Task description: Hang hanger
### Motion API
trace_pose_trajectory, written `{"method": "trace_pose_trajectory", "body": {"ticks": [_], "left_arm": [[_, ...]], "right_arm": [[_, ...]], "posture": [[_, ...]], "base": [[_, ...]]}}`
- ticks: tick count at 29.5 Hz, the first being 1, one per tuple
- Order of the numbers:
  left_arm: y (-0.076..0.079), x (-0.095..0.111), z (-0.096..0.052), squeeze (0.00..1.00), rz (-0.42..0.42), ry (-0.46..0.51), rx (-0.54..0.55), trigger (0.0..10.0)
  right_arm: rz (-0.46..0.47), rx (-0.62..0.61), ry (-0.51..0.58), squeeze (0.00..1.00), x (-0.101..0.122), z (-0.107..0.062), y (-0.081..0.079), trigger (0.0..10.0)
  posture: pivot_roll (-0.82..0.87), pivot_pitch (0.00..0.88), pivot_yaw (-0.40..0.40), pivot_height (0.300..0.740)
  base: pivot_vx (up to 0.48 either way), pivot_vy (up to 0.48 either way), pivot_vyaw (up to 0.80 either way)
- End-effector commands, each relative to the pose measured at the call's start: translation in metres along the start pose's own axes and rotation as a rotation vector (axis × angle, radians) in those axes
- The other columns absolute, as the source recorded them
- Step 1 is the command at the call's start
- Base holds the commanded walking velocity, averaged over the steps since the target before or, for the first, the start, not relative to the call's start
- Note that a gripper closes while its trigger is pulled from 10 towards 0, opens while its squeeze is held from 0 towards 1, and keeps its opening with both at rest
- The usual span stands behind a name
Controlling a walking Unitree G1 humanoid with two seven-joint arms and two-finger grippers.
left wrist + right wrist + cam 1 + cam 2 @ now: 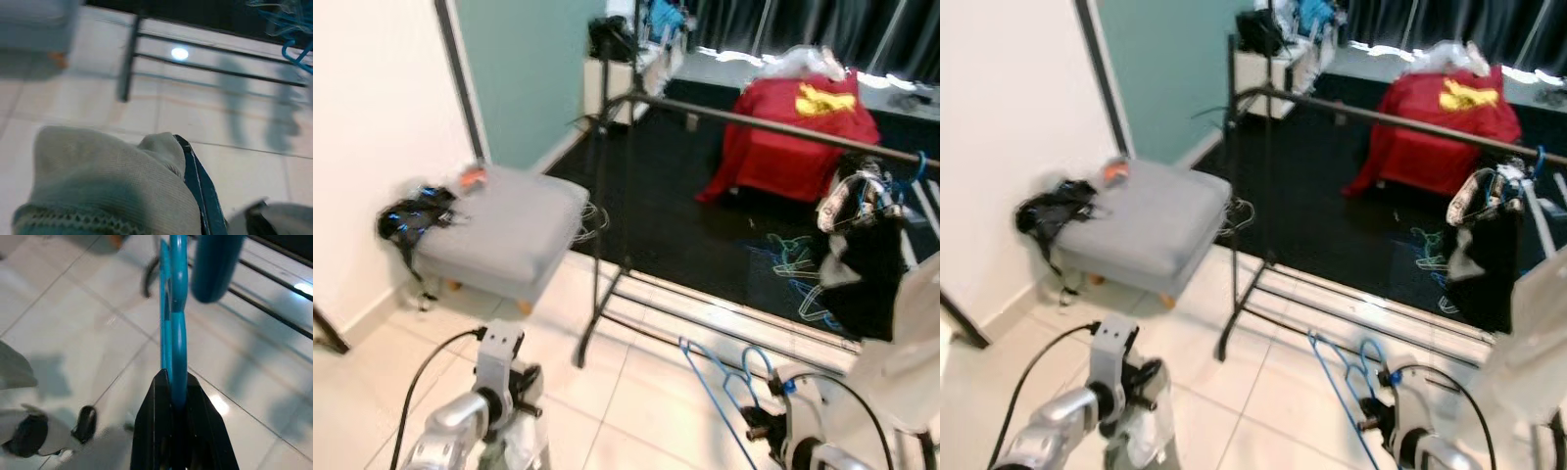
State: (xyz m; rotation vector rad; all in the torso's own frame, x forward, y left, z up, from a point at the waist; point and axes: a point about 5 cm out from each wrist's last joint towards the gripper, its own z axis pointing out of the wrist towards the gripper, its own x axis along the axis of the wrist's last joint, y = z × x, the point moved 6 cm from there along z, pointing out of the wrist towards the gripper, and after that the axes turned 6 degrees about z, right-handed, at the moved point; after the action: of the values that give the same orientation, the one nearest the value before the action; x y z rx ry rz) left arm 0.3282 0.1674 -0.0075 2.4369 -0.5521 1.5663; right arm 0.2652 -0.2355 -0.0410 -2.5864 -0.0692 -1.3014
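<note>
Blue hanger [177,323] clamped in right pincer [177,401], left pincer [195,176] gripping pale cloth [102,181] — black rail [773,125] ahead, grey ottoman [509,230] leftward

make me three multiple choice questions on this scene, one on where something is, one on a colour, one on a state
1. Where is the grey ottoman?
A. left of the clothes rack, by the white wall
B. under the red garment
C. hanging on the rail

2. What colour is the hanger in the right gripper?
A. red
B. blue
C. white

3. What is the state of the clothes rack rail at its left end?
A. crowded with coats
B. lying on the floor
C. bare, with garments bunched at its right end

Answers: 1 A, the ottoman stands on the tiles beside the wall, left of the rack's post. 2 B, the right wrist view shows blue wire pinched between the black fingers. 3 C, the dark rail runs bare until the black garment.
</note>
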Motion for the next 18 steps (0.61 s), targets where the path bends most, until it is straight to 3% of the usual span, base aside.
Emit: {"method": "trace_pose_trajectory", "body": {"ticks": [1, 4, 6, 11, 18], "left_arm": [[0.007, -0.026, 0.003, 0.0, -0.012, -0.098, 0.04, 10.0], [0.008, -0.034, 0.002, 0.0, -0.031, -0.121, 0.069, 10.0], [0.005, -0.033, 0.002, 0.0, -0.125, -0.088, 0.11, 10.0], [0.003, -0.03, 0.001, 0.0, -0.183, -0.047, 0.12, 10.0], [0.015, -0.033, -0.004, 0.0, -0.271, 0.019, 0.092, 10.0]], "right_arm": [[0.012, -0.038, 0.023, 0.0, 0.001, 0.004, 0.004, 10.0], [0.035, -0.051, 0.031, 0.0, -0.001, 0.005, 0.005, 10.0], [0.073, -0.061, 0.035, 0.0, -0.006, 0.005, 0.005, 10.0], [0.087, -0.061, 0.035, 0.0, -0.01, 0.006, 0.004, 10.0], [0.114, -0.035, 0.069, 0.0, -0.01, 0.008, -0.002, 10.0]], "posture": [[-0.02, 0.099, -0.028, 0.74], [-0.02, 0.097, -0.027, 0.74], [-0.01, 0.094, -0.029, 0.74], [-0.01, 0.088, -0.032, 0.74], [0.01, 0.072, -0.035, 0.74]], "base": [[0.0, 0.0, 0.79], [0.0, 0.0, 0.79], [0.0, 0.0, 0.79], [0.0, 0.0, 0.79], [0.0, 0.0, 0.79]]}}
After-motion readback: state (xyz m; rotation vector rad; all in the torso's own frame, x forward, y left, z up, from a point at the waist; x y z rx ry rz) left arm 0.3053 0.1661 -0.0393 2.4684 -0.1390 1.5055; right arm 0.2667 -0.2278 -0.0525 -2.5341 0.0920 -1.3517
